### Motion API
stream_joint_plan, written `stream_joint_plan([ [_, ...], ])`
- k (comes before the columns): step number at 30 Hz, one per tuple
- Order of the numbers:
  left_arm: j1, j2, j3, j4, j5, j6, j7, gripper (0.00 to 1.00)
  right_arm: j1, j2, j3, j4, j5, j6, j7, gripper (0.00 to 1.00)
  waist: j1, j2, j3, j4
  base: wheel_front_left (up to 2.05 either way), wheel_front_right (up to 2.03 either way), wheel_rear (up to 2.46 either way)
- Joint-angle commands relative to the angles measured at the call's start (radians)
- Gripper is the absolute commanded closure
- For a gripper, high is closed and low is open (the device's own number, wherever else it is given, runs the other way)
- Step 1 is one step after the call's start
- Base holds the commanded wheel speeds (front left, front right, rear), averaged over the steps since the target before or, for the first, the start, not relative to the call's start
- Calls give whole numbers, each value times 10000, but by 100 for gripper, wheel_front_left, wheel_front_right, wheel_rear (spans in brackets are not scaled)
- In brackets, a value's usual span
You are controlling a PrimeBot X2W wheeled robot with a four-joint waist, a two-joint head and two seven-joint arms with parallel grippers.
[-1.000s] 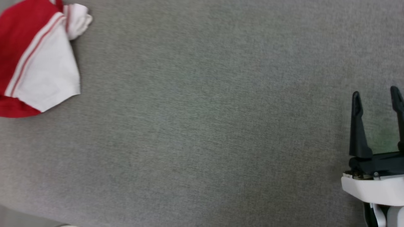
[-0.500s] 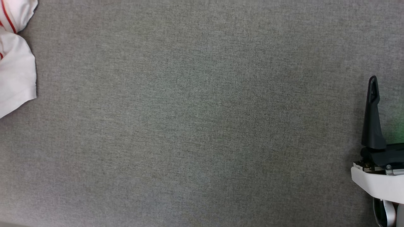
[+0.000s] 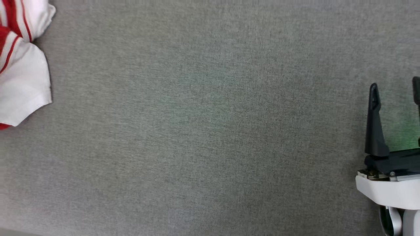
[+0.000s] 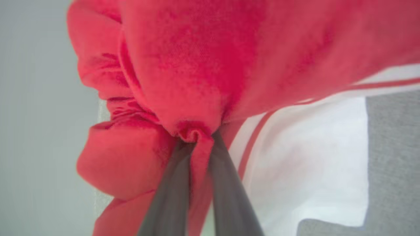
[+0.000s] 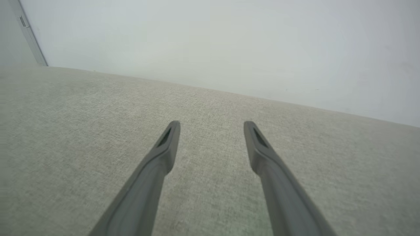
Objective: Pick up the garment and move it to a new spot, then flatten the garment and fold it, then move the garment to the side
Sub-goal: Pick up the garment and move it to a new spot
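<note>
The garment (image 3: 23,88), red with white sleeves and red stripes, pokes in at the head view's far left edge on the grey surface. In the left wrist view my left gripper (image 4: 196,136) is shut on a bunched red fold of the garment (image 4: 197,65), with a white sleeve (image 4: 305,164) hanging to the right. My right gripper (image 3: 395,91) stands open at the head view's right edge, well away from the cloth. Its fingers (image 5: 164,154) are spread over bare fabric in the right wrist view, holding nothing.
A grey fabric surface (image 3: 210,131) spreads across the head view. In the right wrist view its far edge meets a pale wall (image 5: 229,42). A strip of lighter floor shows at the head view's lower left corner (image 3: 13,231).
The head view shifted sideways, so less of the garment shows than a second ago. The garment is more bunched, its white sleeves drawn together. The right gripper stays open.
</note>
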State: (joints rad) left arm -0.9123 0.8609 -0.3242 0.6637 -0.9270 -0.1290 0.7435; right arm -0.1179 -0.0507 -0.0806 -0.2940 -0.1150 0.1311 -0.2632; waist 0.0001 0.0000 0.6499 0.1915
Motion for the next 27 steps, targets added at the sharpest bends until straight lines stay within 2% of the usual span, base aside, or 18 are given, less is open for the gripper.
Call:
stream_joint_plan([
  [1,-210,196,-98,-96,69,13,-110,100,44,10,56,95,73,-5,-25,0,-1,0,-507,22,0,0,0],
  [8,-752,1051,-1063,-1419,211,13,-190,100,341,10,307,710,594,-7,-25,0,-1,0,-1994,-129,0,0,0],
  [13,-1535,1421,-1913,-2568,226,13,-59,100,528,11,433,1052,1028,-7,-25,0,-1,0,-2935,-454,0,0,0],
  [18,-2479,1271,-2861,-3605,310,13,164,100,791,11,546,1270,1260,-7,-25,0,-1,0,-3639,-952,0,0,0],
  [27,-3557,176,-4481,-4538,218,14,356,100,1053,14,644,1405,1649,-7,-24,0,-1,0,-4186,-2136,0,0,0],
])
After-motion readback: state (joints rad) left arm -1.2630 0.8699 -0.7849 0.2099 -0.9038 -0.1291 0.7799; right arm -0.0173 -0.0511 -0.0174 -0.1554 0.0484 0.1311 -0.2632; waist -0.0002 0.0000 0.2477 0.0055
